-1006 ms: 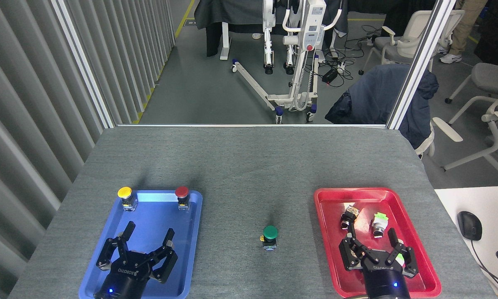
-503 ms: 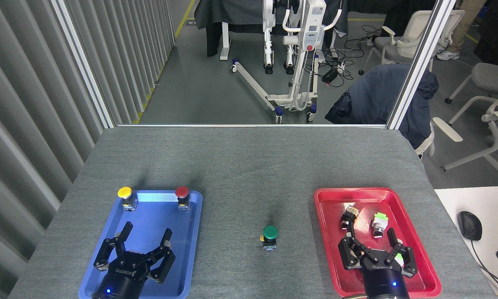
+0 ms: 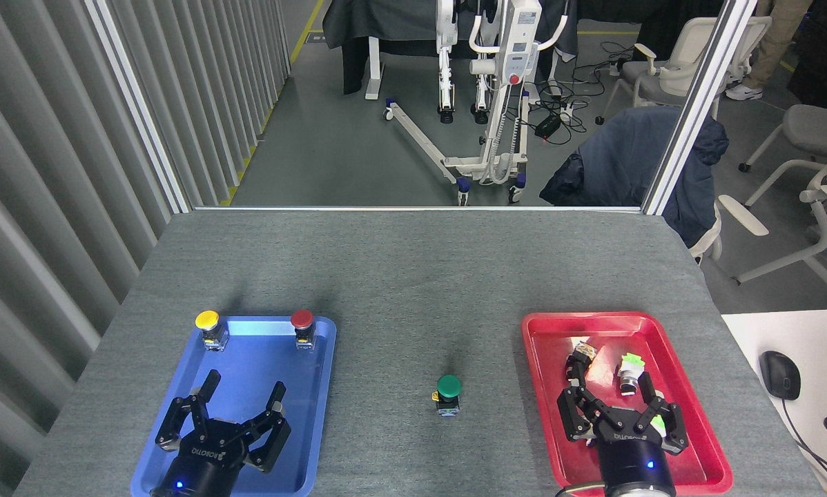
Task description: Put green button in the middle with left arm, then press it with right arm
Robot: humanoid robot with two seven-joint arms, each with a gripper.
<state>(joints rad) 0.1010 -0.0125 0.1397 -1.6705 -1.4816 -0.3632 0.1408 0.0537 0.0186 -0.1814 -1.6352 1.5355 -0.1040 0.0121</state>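
Right pincer [image 3: 617, 400] shifted left over red tray [image 3: 545, 386]; green button [image 3: 448, 393] unmoved.

- The desk [image 3: 413, 276] has a grey, felt-like top that fills the lower half of the view; its far edge meets a metal rail.
- A blue tray [image 3: 320, 386] lies on the desk's near left part.
- A red tray [image 3: 545, 386] lies on the near right part, well apart from the blue one.
- The green button [image 3: 448, 393] stands upright on the bare grey top between the two trays, touching neither; its round cap faces up, and a small yellow tab shows at the left of its base.
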